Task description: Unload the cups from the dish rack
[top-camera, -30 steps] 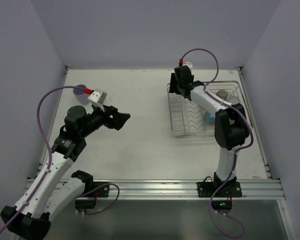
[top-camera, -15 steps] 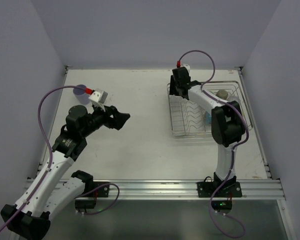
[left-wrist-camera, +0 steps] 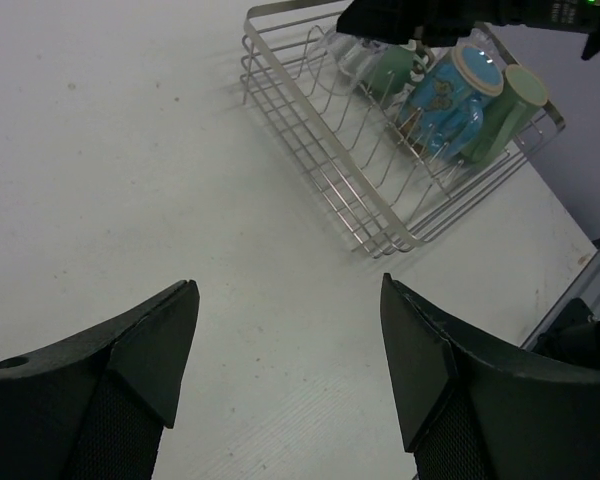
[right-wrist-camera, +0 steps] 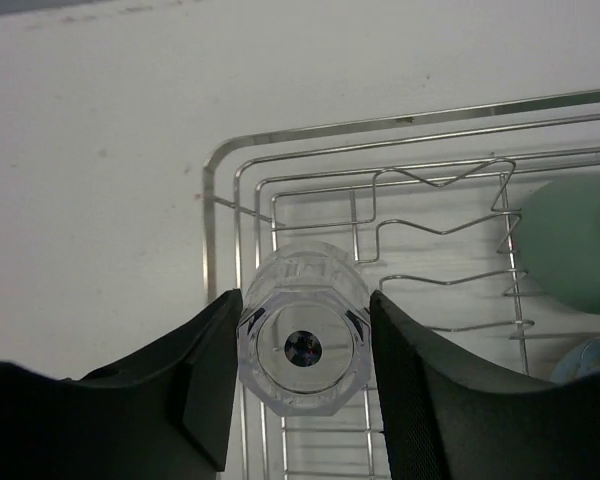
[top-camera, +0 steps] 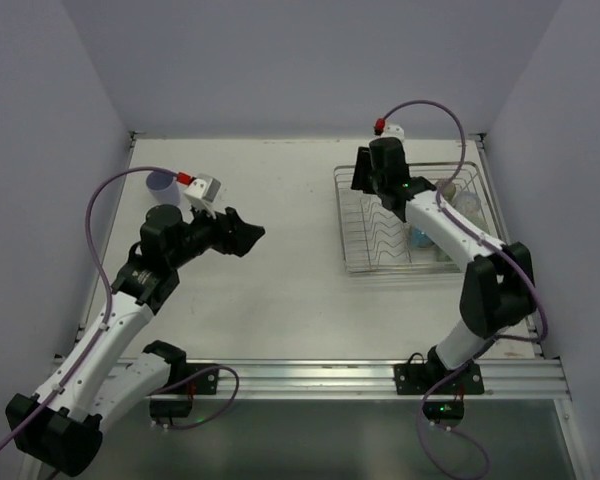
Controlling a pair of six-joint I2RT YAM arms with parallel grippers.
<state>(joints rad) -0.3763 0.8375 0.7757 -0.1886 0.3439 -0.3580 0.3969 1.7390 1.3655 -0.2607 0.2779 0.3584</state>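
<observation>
**Top external view.** The left arm rises from its base at the near-left corner and bends at the elbow. Its forearm runs level toward the middle of the white tabletop (top-camera: 280,290), with the left gripper (top-camera: 248,236) hanging above bare surface. A lavender cup (top-camera: 161,183) stands on the table behind that arm, outside the rack. The right arm climbs from its base and stretches back and to the left across the rectangular silver wire dish rack (top-camera: 380,262). It ends with the right gripper (top-camera: 368,183) over the rack's far-left corner. A blue mug (top-camera: 418,238) sits among the dividers under the forearm. From this height you cannot tell what the right fingers are doing.

**Left wrist view.** The left gripper (left-wrist-camera: 288,288) is released, its two dark fingers spread wide with only tabletop between them. This view also shows the rack (left-wrist-camera: 380,225) from its side. The blue mug (left-wrist-camera: 448,100) has a patterned wall and a pale rim, and a pale green cup (left-wrist-camera: 505,110) leans against it. A second green cup (left-wrist-camera: 385,75) lies behind them.

**Right wrist view.** Only this view shows the grasp. The right gripper (right-wrist-camera: 305,300) is clenched on a clear faceted glass cup (right-wrist-camera: 302,350), with a finger against each side of it. The glass is seen end-on above the rack's rounded corner (right-wrist-camera: 212,170). A pale green cup (right-wrist-camera: 570,245) lies further along the rack.
</observation>
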